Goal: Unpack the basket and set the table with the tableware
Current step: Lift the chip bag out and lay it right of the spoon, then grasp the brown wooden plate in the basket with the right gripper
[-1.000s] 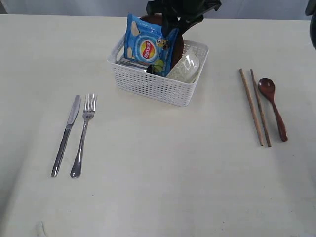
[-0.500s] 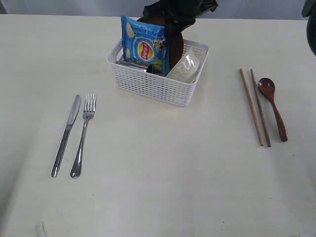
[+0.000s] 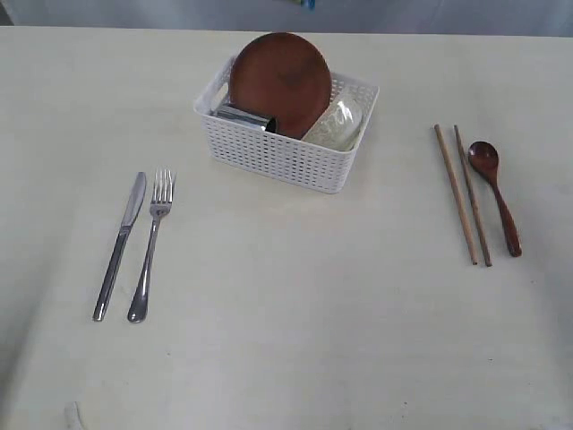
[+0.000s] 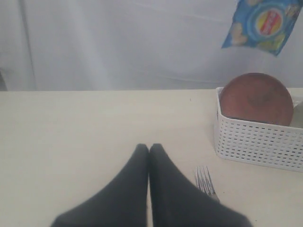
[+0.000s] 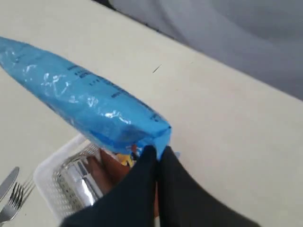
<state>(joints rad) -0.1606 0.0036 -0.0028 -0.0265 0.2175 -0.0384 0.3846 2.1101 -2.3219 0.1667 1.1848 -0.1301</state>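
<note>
The white basket stands at the back middle of the table. In it a brown plate leans upright, with a steel cup and a cream bowl beside it. Knife and fork lie at the left; chopsticks and the wooden spoon lie at the right. My right gripper is shut on the edge of the blue chips bag, high above the basket. My left gripper is shut and empty, well above the table.
The chips bag hangs in the air above the basket in the left wrist view. Only a sliver of the chips bag shows at the exterior view's top edge, and neither arm appears there.
The right gripper closed on the chips bag and lifted it up out of the basket, leaving the exterior view. The plate, hidden behind the bag before, now shows fully.
</note>
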